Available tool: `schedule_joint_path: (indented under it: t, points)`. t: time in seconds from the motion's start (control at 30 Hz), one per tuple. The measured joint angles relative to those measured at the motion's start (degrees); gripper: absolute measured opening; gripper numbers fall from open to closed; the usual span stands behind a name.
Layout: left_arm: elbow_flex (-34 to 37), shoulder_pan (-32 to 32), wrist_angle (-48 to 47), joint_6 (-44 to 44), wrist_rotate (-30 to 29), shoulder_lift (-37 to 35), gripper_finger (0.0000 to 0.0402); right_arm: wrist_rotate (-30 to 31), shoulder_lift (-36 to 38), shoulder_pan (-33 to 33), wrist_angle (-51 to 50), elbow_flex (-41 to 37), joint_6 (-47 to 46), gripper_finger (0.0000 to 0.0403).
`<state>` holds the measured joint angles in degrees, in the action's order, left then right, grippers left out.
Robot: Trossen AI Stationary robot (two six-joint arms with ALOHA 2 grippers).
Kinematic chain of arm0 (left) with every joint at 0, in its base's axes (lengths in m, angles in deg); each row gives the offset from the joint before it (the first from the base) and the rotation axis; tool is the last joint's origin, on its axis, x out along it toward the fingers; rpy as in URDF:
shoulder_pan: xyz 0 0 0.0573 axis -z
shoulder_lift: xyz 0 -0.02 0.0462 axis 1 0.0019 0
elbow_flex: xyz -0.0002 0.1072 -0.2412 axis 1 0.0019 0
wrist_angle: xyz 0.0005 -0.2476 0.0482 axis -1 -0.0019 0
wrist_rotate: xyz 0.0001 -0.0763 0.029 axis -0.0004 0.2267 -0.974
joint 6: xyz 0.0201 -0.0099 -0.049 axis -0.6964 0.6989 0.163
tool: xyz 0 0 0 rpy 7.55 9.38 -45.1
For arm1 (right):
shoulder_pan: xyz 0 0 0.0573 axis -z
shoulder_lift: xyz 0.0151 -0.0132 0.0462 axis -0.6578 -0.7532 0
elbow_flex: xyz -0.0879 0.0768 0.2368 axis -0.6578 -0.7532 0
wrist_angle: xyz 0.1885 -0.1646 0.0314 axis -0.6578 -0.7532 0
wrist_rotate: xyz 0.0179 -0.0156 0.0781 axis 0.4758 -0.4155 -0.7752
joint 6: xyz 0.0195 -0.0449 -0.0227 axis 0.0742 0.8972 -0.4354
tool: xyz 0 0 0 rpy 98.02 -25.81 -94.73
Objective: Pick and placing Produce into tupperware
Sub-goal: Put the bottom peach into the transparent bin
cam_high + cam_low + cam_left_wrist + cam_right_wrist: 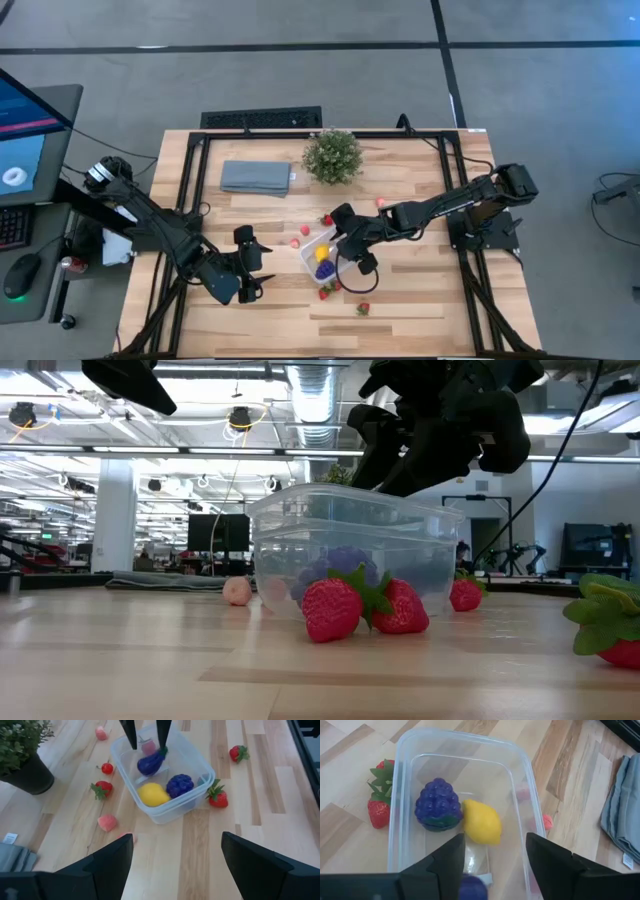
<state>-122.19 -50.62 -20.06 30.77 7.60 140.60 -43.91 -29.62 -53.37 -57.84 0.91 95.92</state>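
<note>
Hovering over the small clear plastic tupperware box, the right gripper has its dark fingers spread, a dark purple toy eggplant lying just below them inside the box beside a yellow toy lemon and a purple toy grape cluster. Two red toy strawberries touch the box's outer wall. The left gripper waits nearby above the wooden table, fingers spread wide.

Wooden table with tupperware, strawberries, potted plant, cloth.
</note>
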Motion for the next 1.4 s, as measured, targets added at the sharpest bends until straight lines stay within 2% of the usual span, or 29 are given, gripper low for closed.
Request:
schedule_joint_path:
  t: [0.23, 0.43, 0.57, 0.83, 1.0, 1.13, 1.3, 1.4]
  points:
    - [0.45, -0.04, -0.99, -2.19, -5.02, 0.0, 0.0294, -0.23, 6.67, -2.2, -1.89, -0.02, -0.99, 0.0239]
    - [5.42, -0.04, -0.31, -3.69, -11.23, 0.0, 0.0294, -1.2, 15.17, -4.36, -7.89, -0.4, -8.38, 0.0239]
    - [10.74, -0.15, 3.96, -4.75, -14.07, 0.02, 0.0294, -1.16, 20.89, -5.61, -10.69, -2.51, -14.18, 0.0239]
    - [20.97, -0.69, 18.43, -9.67, -15.14, 0.02, 0.0294, -0.25, 31.85, -9.34, -6.87, -10.12, -25.36, 0.0239]
    - [25.15, -3.01, 25.52, -10.26, -15.46, 0.02, 0.0294, 7.45, 38.17, -14.72, -0.42, -18.72, -29.03, 0.0226]
    - [26.7, -4.57, 33.39, -14.4, -14.98, 0.02, 0.0294, 14.03, 42.39, -18.82, 4.65, -24.87, -30.0, 0.021]
    - [28.2, -6.49, 40.57, -17.39, -11.79, 0.02, 0.0294, 20.16, 46.46, -22.98, 11.09, -32.01, -30.07, 0.0189]
    - [28.5, -7.68, 41.48, -17.26, -9.79, 0.02, 0.0294, 22.61, 48.53, -24.19, 13.8, -35.77, -29.89, 0.0177]
